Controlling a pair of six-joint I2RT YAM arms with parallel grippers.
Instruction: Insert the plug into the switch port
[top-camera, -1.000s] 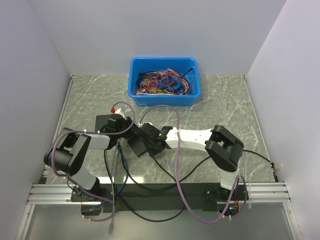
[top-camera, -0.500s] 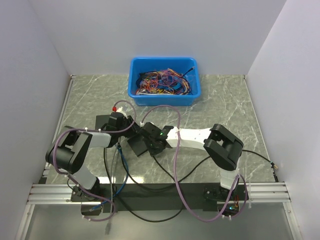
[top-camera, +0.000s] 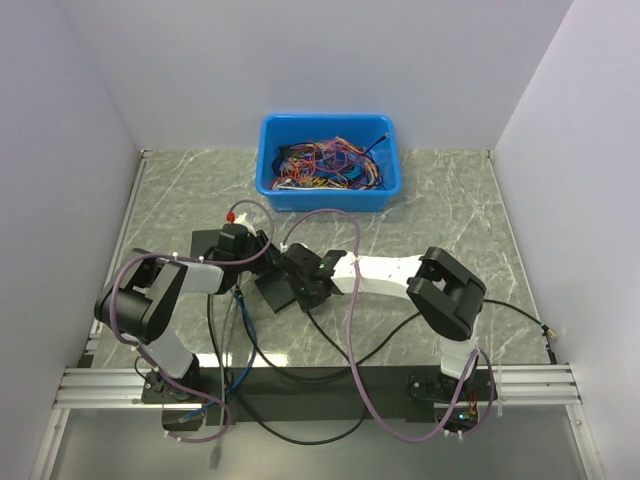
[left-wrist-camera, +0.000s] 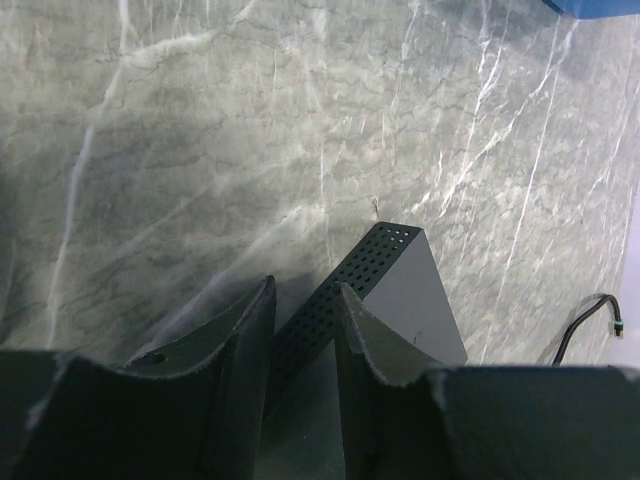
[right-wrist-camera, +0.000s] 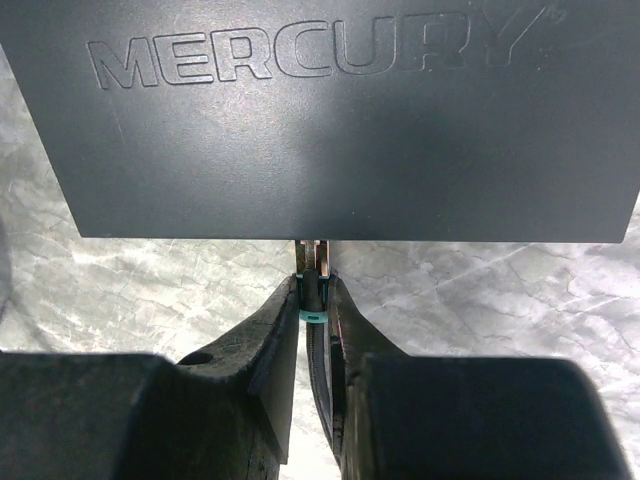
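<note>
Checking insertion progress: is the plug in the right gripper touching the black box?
Touching. The right wrist view shows the plug, pinched in the right gripper, meeting the near edge of the box with no gap.

A grey-green marbled stone-look tabletop (top-camera: 450, 210) is enclosed on three sides by plain pale lavender-white walls (top-camera: 320, 60) and is evenly lit.
</note>
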